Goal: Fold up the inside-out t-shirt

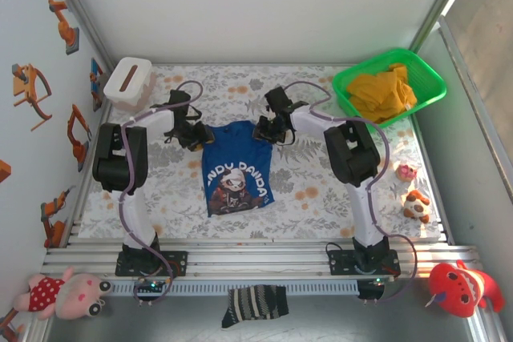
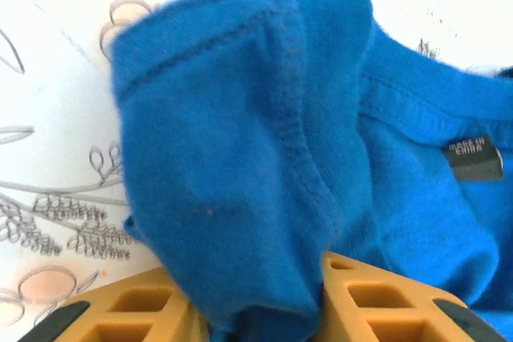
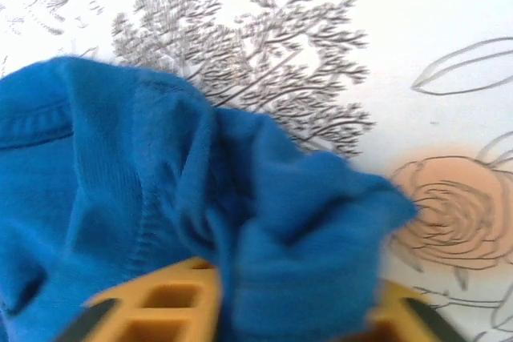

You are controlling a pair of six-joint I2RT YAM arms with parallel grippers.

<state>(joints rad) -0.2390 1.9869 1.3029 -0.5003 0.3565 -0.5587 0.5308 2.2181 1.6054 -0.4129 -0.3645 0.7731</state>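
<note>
The inside-out t-shirt [image 1: 235,169], royal blue with white lettering and a printed figure, lies flat in the middle of the flowered table. My left gripper [image 1: 195,135] is at its far left corner and my right gripper [image 1: 264,130] at its far right corner. In the left wrist view a bunched fold of the t-shirt [image 2: 240,158] fills the gap between the orange fingers [image 2: 377,302], with a grey label [image 2: 473,154] to the right. The right wrist view has a rumpled wad of the t-shirt [image 3: 264,222] pinched between the orange fingers [image 3: 160,302]. Both grippers are shut on the cloth.
A green basket [image 1: 425,78] of yellow-orange garments stands at the far right. A white box [image 1: 128,79] sits at the far left. Two small plush toys [image 1: 416,206] lie near the right edge. A striped sock [image 1: 255,306] and more toys lie in front of the arm bases.
</note>
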